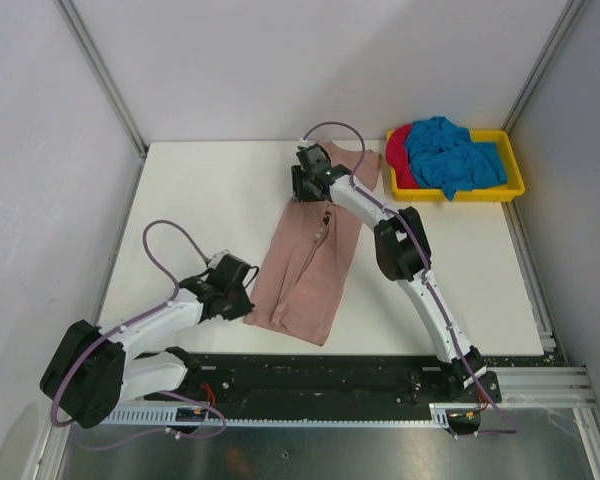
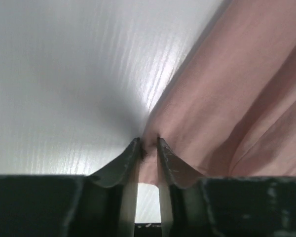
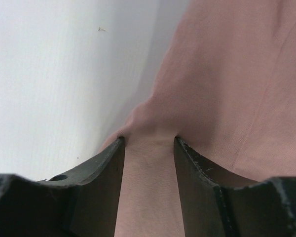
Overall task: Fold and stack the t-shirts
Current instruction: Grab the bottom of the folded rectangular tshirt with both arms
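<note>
The dusty pink t-shirt (image 1: 310,270) lies folded into a long narrow strip in the middle of the white table. My left gripper (image 1: 248,298) is at its near left edge. In the left wrist view, the gripper (image 2: 148,140) is shut on a pinch of the pink cloth (image 2: 227,89). My right gripper (image 1: 302,192) is at the shirt's far left edge. In the right wrist view, the gripper (image 3: 148,138) is part open, with pink cloth (image 3: 237,74) between its fingers. Blue t-shirts (image 1: 455,160) and a red one (image 1: 398,155) lie crumpled in the tray.
The yellow plastic tray (image 1: 480,195) stands at the table's far right corner. Bare white table (image 1: 200,200) lies left of the pink shirt. Metal frame posts and grey walls border the table on both sides.
</note>
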`<action>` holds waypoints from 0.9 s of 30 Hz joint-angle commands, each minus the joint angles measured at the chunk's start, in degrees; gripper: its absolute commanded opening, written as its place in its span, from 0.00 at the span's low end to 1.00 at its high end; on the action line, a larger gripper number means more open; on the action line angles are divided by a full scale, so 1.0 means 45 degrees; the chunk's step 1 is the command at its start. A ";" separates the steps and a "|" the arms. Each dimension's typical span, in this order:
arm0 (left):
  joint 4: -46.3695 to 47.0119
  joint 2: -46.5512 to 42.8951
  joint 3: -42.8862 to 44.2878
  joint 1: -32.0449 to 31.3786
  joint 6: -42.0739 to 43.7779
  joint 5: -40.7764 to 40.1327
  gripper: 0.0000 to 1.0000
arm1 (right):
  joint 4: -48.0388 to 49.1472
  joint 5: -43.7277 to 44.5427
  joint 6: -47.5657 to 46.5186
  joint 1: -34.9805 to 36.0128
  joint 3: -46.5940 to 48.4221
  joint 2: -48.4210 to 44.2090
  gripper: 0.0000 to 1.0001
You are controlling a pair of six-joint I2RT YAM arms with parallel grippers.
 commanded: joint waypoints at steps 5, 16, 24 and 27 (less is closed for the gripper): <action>-0.2447 -0.0642 0.1453 0.0010 0.1212 0.0315 0.52 | -0.0433 -0.0103 -0.0405 0.0099 0.0329 -0.0110 0.53; -0.2482 0.0694 0.3513 -0.0906 0.2566 0.0820 0.16 | -0.0399 -0.0214 0.0836 -0.0062 -0.0151 -0.2397 0.53; -0.0840 0.2583 0.3791 -0.1948 0.2830 0.1827 0.06 | -0.0069 0.0093 0.2167 -0.0321 -0.3844 -0.5371 0.52; -0.0261 0.3098 0.3771 -0.2284 0.2880 0.2224 0.05 | 0.0291 0.0145 0.2515 -0.0363 -0.5759 -0.6670 0.52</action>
